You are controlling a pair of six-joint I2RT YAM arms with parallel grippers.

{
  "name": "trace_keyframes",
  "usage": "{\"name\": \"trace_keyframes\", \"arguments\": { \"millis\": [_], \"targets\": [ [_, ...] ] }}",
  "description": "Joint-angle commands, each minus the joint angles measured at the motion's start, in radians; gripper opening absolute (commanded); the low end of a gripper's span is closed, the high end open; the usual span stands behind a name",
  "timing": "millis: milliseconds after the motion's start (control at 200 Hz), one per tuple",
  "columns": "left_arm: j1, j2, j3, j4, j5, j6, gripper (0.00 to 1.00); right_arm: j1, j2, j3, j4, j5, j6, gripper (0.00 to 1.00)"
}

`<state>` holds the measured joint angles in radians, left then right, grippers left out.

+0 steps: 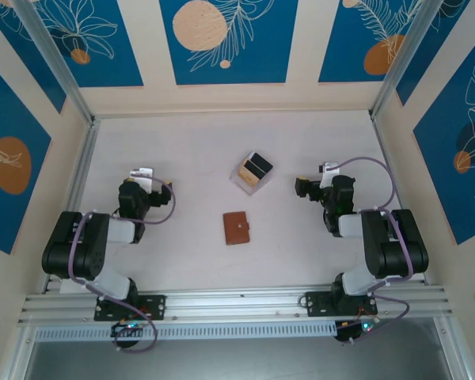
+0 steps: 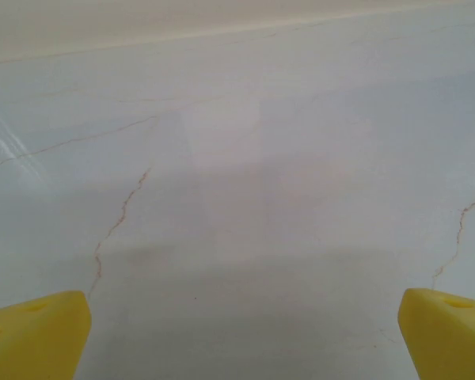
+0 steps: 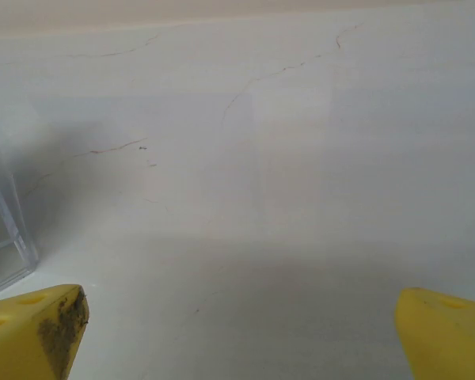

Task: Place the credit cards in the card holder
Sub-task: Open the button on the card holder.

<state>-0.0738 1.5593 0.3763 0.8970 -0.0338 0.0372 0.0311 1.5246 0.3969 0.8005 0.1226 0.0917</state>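
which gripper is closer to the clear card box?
The right gripper: from above it sits just right of the clear box, whose corner shows at its wrist view's left edge. The left gripper is farther away.

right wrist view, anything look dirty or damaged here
One fingertip of the right gripper, nearest the clear box, has a dark grimy patch; the other is clean yellow. Nothing else stands out.

card holder (image 1: 237, 228): small brown leather wallet, folded shut, flat at mid-table (a pale spot near its right edge)
credit cards (image 1: 258, 166): black and tan, packed together inside the clear box (image 1: 239, 182), just beyond the card holder
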Motion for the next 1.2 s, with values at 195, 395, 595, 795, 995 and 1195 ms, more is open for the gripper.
{"name": "trace_keyframes", "arguments": {
  "millis": [195, 395, 595, 795, 995, 1195],
  "targets": [
    [0.006, -0.003, 0.011, 0.003, 0.004, 0.021, 1.00, -0.005, -0.006, 0.010, 0.018, -0.022, -0.017, 0.99],
    [0.006, -0.003, 0.007, 0.009, -0.015, 0.012, 1.00, -0.025, -0.004, 0.020, 0.002, -0.062, -0.007, 0.99],
    [0.006, -0.002, -0.011, 0.048, -0.095, -0.017, 1.00, -0.040, -0.003, 0.024, -0.006, -0.087, 0.003, 0.99],
    [0.006, -0.005, -0.055, 0.127, -0.180, -0.048, 1.00, -0.044, -0.001, 0.028, -0.008, -0.087, 0.009, 0.99],
    [0.003, -0.130, 0.037, -0.152, -0.210, -0.050, 1.00, -0.023, -0.112, 0.059, -0.166, 0.077, 0.049, 0.99],
    [-0.006, -0.382, 0.138, -0.545, -0.320, -0.213, 1.00, -0.112, -0.254, 0.346, -0.806, 0.170, 0.555, 0.99]
  ]
}}
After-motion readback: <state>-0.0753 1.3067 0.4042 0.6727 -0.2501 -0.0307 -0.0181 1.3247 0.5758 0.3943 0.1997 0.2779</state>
